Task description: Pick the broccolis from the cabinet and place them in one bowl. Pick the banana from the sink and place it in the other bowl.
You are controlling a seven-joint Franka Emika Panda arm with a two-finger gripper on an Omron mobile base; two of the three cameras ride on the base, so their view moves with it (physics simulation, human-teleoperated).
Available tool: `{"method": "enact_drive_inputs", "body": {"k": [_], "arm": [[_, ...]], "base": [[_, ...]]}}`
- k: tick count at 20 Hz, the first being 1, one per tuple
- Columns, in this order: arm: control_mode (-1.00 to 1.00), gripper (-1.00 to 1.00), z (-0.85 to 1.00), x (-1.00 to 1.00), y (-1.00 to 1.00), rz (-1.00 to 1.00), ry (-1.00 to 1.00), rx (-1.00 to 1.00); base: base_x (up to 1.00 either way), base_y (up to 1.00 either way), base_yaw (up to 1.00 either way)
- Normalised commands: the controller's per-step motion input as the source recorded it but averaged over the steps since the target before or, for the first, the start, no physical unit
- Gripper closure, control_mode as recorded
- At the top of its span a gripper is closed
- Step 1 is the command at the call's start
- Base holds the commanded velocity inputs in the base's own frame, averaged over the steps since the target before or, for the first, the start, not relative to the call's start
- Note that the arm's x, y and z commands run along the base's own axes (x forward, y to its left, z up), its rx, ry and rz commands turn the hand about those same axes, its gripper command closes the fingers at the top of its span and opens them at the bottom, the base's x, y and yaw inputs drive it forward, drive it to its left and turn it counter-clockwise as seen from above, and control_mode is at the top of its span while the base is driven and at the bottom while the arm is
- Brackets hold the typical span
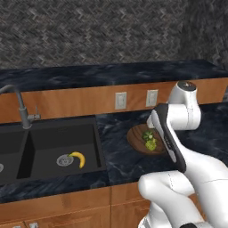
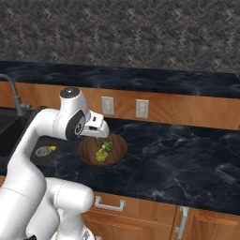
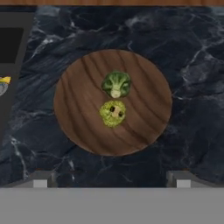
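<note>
Now | broccolis (image 3: 114, 98) mid wooden bowl (image 3: 78, 127) | gripper (image 3: 111, 181) spread above

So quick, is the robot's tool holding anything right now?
Tool: open, holding nothing, above the wooden bowl with both broccolis in it.

A dark herringbone wall (image 1: 89, 31) rises behind the black marble counter (image 2: 178, 159); two pale outlets (image 2: 142, 108) sit on the wooden backsplash (image 1: 67, 102).

two broccolis (image 3: 116, 84) (image 3: 113, 113), one wooden bowl (image 3: 78, 118), one banana (image 1: 79, 158), two wall outlets (image 1: 120, 100) (image 1: 152, 98), and one sink (image 1: 49, 142) with a faucet (image 1: 20, 104).
</note>
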Motion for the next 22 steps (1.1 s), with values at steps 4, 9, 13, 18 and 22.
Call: {"method": "enact_drive_inputs", "body": {"k": [4, 9, 13, 18, 22], "arm": [[-1.0, -1.0, 0.26, -0.88, 0.15, -0.09, 0.0, 0.04], [-1.0, -1.0, 0.33, -0.57, 0.26, -0.24, 0.0, 0.11], [-1.0, -1.0, 0.13, -0.23, 0.16, -0.11, 0.04, 0.03], [-1.0, -1.0, 0.0, 0.0, -0.03, 0.0, 0.0, 0.0], [-1.0, -1.0, 0.0, -0.02, 0.02, 0.0, 0.0, 0.0]], "base": [[0.0, 0.0, 0.0], [0.0, 0.0, 0.0], [0.0, 0.0, 0.0], [0.0, 0.0, 0.0], [0.0, 0.0, 0.0]]}}
